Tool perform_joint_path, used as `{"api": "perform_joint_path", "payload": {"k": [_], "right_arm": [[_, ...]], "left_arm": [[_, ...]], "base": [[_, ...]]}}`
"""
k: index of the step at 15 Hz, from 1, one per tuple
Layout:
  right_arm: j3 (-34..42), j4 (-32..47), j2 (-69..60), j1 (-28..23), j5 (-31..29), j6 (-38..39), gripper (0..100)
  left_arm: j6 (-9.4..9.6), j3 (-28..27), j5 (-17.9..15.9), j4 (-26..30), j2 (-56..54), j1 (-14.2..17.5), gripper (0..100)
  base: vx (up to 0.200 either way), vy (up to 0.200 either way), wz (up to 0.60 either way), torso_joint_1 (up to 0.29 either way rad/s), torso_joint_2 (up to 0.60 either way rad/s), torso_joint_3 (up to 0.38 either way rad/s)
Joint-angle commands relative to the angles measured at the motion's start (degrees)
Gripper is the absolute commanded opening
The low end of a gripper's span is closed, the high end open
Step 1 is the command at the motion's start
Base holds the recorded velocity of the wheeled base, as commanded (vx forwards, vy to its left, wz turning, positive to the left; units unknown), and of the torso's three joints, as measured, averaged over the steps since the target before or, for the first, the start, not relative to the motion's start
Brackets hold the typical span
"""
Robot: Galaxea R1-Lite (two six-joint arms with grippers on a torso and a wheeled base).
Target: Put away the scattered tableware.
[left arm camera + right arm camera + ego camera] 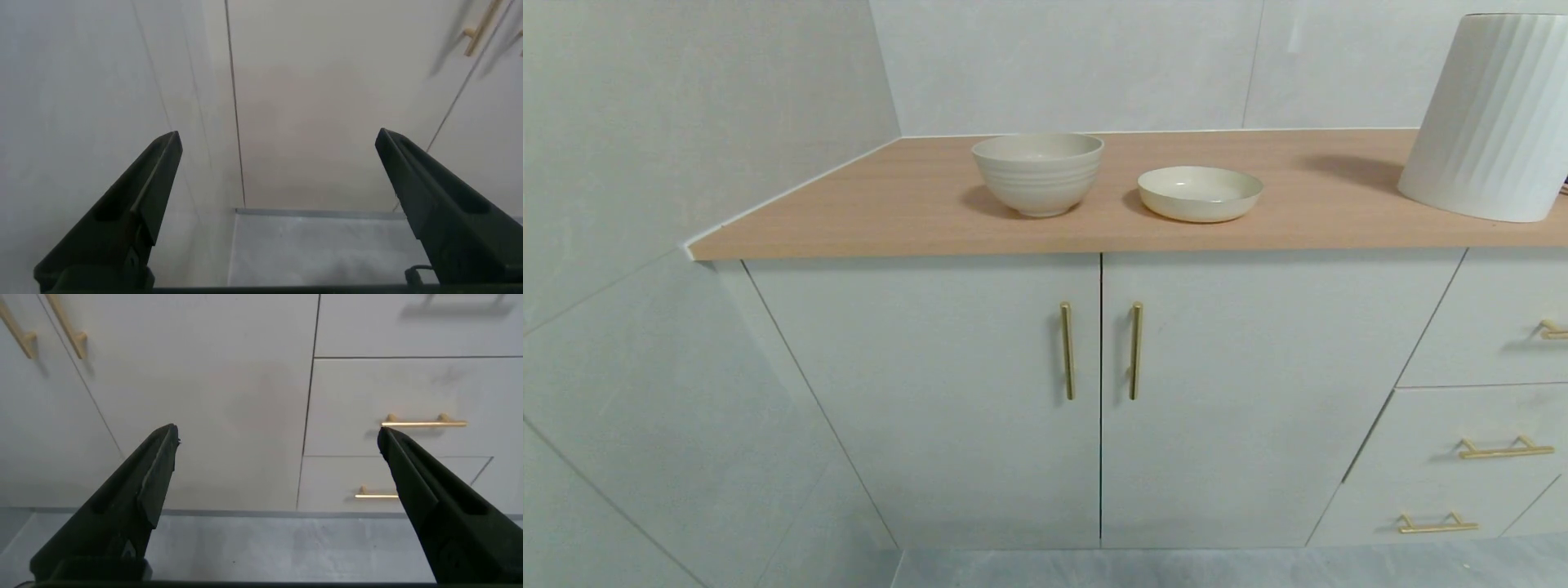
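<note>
A deep ribbed beige bowl stands on the wooden countertop, left of centre. To its right sits a shallow cream dish, a short gap apart from the bowl. Below the counter are two shut cabinet doors with gold handles. My left gripper is open, low down, facing the cabinet's left door and the side wall. My right gripper is open too, low down, facing the cabinet front and the drawers. Nothing sits between the fingers of either one.
A tall white ribbed container stands on the counter at the far right. Drawers with gold handles fill the cabinet's right side. A tiled wall closes the left side, and grey floor runs along the cabinet's foot.
</note>
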Motion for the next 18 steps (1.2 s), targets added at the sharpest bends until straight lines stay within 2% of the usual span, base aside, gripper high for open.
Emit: {"api": "perform_joint_path", "payload": {"k": [1,5,6,7,9,11,14,16,18], "right_arm": [[-0.1,0.0,0.1,0.0,0.1,-0.1,100],[-0.7,-0.7,0.1,0.1,0.3,-0.5,100],[-5.6,-1.6,0.3,0.2,0.9,1.5,100],[-9.6,0.3,1.9,0.4,3.2,4.3,100],[-10.2,4.5,6.5,1.2,8.8,3.4,100],[-10.6,4.5,14.5,3.3,13.6,2.1,100],[-15.6,4.3,31.2,4.4,15.0,-0.9,100],[-22.1,2.9,44.6,9.1,16.6,-3.5,100],[-26.8,-2.4,55.6,13.8,16.5,-2.9,100]], "left_arm": [[-0.02,0.0,0.0,0.0,0.0,0.0,100],[-0.02,0.0,0.1,0.0,0.0,0.0,100],[-0.02,0.0,0.0,0.0,0.0,0.0,100],[-0.02,0.0,0.0,0.0,0.0,0.0,100],[-0.02,0.0,0.0,0.0,0.0,0.0,100],[-0.02,0.0,0.0,0.0,0.0,0.0,100],[-0.02,0.0,0.1,0.0,0.0,0.0,100],[-0.02,0.0,0.1,0.0,0.0,0.0,100],[-0.02,0.0,0.0,0.0,0.0,0.0,100]], "base": [[0.0,0.0,0.0,0.0,0.0,0.0],[0.0,0.0,0.0,0.0,0.0,0.0],[0.0,0.0,0.0,0.0,0.0,0.0],[0.0,0.0,0.0,0.0,0.0,0.0],[0.0,0.0,0.0,0.0,0.0,0.0],[0.0,0.0,0.0,0.0,0.0,0.0],[0.0,0.0,0.0,0.0,0.0,0.0],[0.0,0.0,0.0,0.0,0.0,0.0],[0.0,0.0,0.0,0.0,0.0,0.0]]}}
